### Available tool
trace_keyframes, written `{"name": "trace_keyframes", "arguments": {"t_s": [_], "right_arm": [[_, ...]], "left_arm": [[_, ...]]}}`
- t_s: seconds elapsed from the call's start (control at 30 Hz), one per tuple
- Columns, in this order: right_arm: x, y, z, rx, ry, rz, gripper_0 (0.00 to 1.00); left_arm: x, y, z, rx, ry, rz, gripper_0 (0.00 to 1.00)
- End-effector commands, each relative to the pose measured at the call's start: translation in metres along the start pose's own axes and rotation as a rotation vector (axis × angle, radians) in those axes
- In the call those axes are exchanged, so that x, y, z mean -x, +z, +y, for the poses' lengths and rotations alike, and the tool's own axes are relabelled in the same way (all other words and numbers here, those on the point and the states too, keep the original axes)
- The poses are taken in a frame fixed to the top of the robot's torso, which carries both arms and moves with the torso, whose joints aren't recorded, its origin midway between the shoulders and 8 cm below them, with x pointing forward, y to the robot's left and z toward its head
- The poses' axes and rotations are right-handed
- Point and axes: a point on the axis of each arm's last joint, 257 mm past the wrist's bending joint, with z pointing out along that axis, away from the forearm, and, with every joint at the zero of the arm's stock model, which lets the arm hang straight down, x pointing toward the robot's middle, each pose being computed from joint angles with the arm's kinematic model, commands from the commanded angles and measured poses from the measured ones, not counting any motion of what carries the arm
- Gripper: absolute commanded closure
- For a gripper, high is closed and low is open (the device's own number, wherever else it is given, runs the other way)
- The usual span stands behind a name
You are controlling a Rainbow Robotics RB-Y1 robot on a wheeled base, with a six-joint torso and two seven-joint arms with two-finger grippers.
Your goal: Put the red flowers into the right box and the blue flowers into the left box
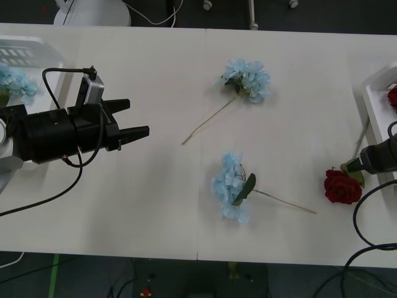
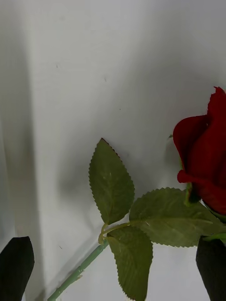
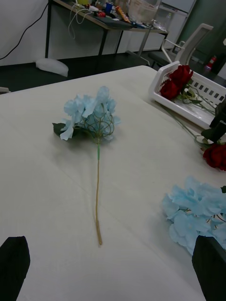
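**Rose between open fingers, not yet gripped**

The right gripper [image 1: 358,166] has its fingers spread around a rose [image 1: 341,186] stem on the tabletop [image 1: 155,186], gripping nothing. Closing on a leaf could let it slip. The left gripper [image 1: 138,121], open and empty, faces a blue flower [image 3: 92,115]. The right box [image 1: 375,93] holds roses; the left box [image 1: 28,53] holds a blue one.

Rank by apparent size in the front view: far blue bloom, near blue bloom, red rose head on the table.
1. near blue bloom
2. far blue bloom, only slightly smaller, so this order is unsure
3. red rose head, clearly smallest
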Motion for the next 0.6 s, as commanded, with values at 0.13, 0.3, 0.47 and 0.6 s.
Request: {"name": "trace_keyframes", "arguments": {"t_s": [0.13,0.3,0.47,0.6], "right_arm": [[-0.030,-0.011,-0.013,-0.015,-0.042,0.049,0.00],[-0.034,-0.008,-0.019,-0.017,-0.028,0.048,0.00],[-0.031,0.000,-0.022,-0.002,-0.021,0.045,0.00],[-0.031,0.004,-0.028,-0.023,-0.006,0.057,0.00]], "left_arm": [[0.003,0.004,-0.011,-0.012,-0.025,-0.026,0.00],[0.004,0.004,-0.012,-0.014,-0.024,-0.029,0.00],[0.006,0.009,-0.015,-0.020,-0.031,-0.044,0.00],[0.006,0.013,-0.018,-0.023,-0.049,-0.056,0.00]]}}
